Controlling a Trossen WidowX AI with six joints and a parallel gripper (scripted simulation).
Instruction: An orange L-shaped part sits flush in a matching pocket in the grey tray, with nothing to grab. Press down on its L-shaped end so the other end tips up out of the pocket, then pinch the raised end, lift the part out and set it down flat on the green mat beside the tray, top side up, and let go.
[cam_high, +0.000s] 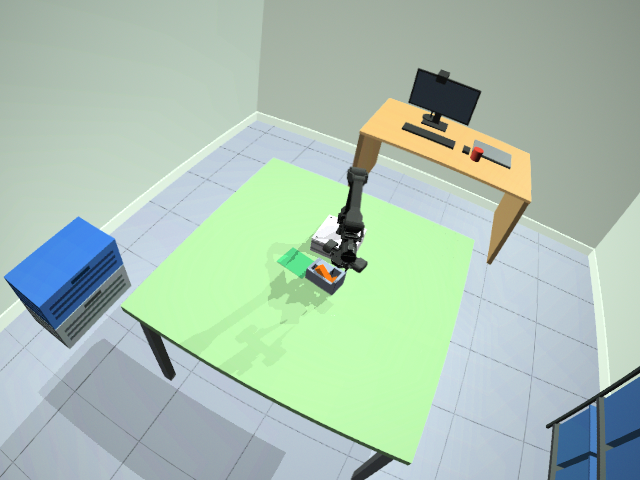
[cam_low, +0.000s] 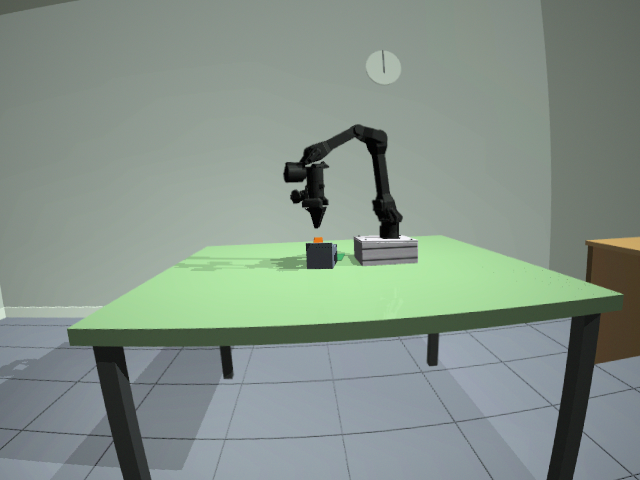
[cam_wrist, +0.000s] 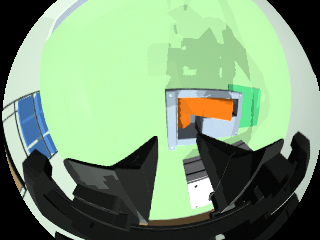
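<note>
Overhead, half-open tool (cam_low: 316, 225), empty.

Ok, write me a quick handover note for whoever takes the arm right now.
Gripper: partly open, holding nothing, hanging above the grey tray, not touching it.
Orange L-shaped part: in the tray's pocket but tilted, one end poking above the rim.
Green mat: beside the tray; the part is not on it yet.
Done: the tip-up press, judging by the raised end.
Left: pinch the raised end, lift the part out, lay it flat on the mat top side up, let go.
</note>
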